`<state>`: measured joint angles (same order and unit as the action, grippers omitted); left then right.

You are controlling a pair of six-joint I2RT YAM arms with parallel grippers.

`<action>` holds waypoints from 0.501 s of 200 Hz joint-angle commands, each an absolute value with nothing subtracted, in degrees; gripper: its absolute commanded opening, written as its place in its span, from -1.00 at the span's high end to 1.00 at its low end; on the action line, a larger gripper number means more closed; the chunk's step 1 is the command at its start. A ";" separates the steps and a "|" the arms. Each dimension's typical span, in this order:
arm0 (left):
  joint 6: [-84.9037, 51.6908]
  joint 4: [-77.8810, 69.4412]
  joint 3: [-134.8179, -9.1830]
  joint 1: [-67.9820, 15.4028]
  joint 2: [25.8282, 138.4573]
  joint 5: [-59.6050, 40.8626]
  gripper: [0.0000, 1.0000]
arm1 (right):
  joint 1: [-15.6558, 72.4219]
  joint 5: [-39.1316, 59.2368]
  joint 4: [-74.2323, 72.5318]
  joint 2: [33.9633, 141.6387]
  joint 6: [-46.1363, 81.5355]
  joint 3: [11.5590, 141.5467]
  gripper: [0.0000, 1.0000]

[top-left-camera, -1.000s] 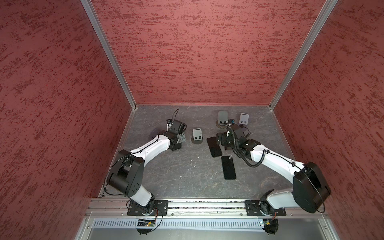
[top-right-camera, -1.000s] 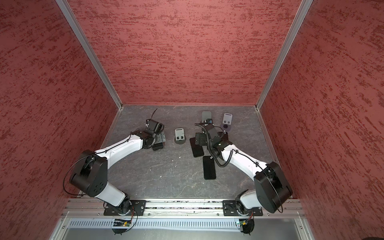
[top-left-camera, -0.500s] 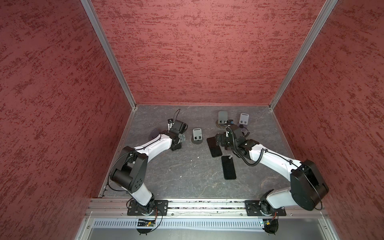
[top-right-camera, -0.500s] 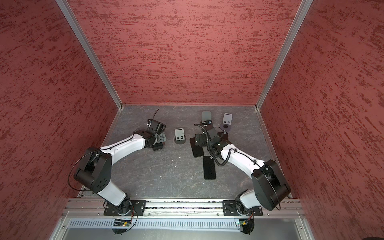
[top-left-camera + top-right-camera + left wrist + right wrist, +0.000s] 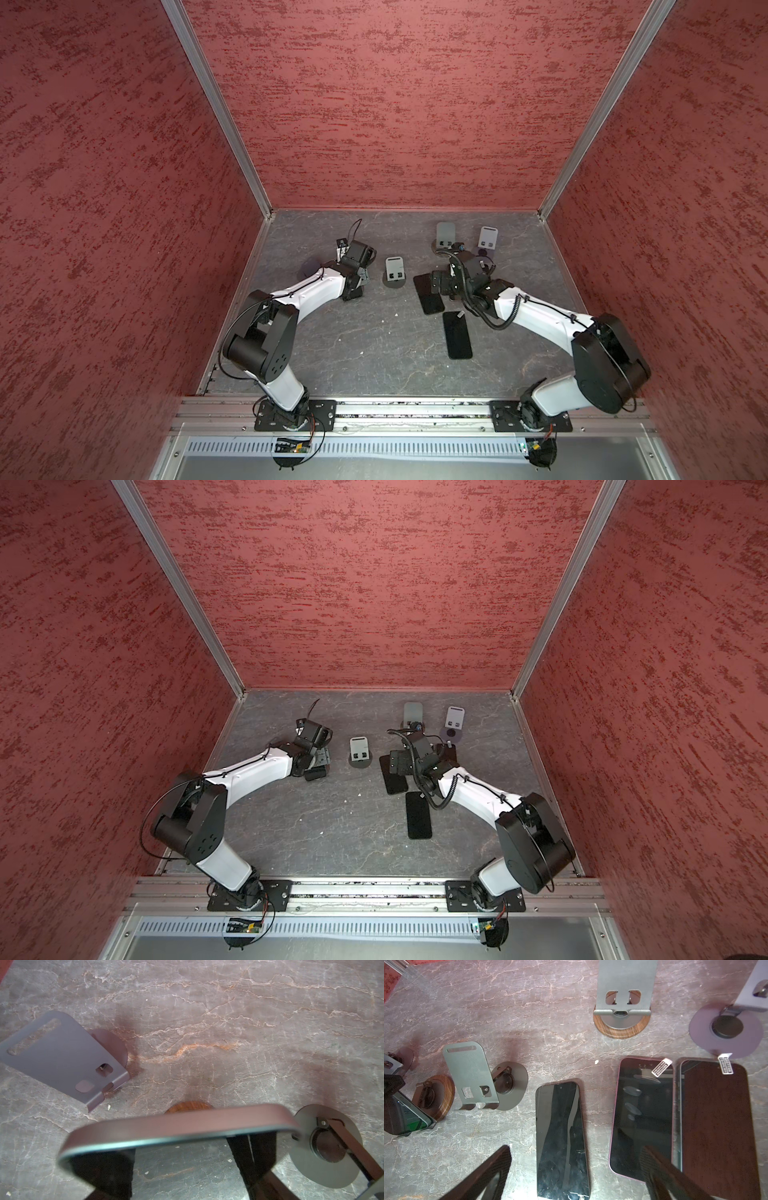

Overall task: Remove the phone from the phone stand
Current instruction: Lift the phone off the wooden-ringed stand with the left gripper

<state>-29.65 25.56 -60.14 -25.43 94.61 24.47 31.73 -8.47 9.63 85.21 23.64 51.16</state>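
The right gripper [image 5: 577,1147] stands wide above flat phones [image 5: 560,1138]. Farther off, the left gripper [image 5: 180,1147] straddles the phone [image 5: 176,1126]; contact cannot be told. Left wrist view shows its top edge and part of its glossy screen; right wrist view shows it leaning in the wooden-base stand [image 5: 444,1097].

Even reddish light, soft shadows; wrist views blurred up close.
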 commanded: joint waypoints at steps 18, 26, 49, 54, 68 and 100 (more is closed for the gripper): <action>-28.76 25.24 -60.80 -25.75 94.66 25.57 -0.39 | 31.29 -7.39 8.68 85.78 24.51 50.72 -0.98; -28.75 25.30 -60.61 -25.74 94.57 25.58 -0.36 | 31.29 -7.43 8.69 85.78 24.52 50.71 -0.98; -28.54 25.20 -60.40 -25.83 94.11 25.75 -0.33 | 31.29 -7.49 8.71 85.86 24.60 50.75 -0.98; -28.42 25.16 -60.38 -25.84 93.88 25.84 -0.33 | 31.30 -7.47 8.78 85.87 24.61 50.72 -0.98; -28.09 25.18 -60.26 -25.84 93.20 25.84 -0.31 | 31.29 -7.48 8.89 85.87 24.70 50.73 -0.98; -27.23 26.33 -60.87 -26.34 91.05 26.10 -0.31 | 31.29 -7.65 8.88 85.48 24.93 50.46 -0.98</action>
<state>-28.80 25.82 -60.12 -25.69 94.17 24.51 31.73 -8.03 9.63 85.32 23.81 51.16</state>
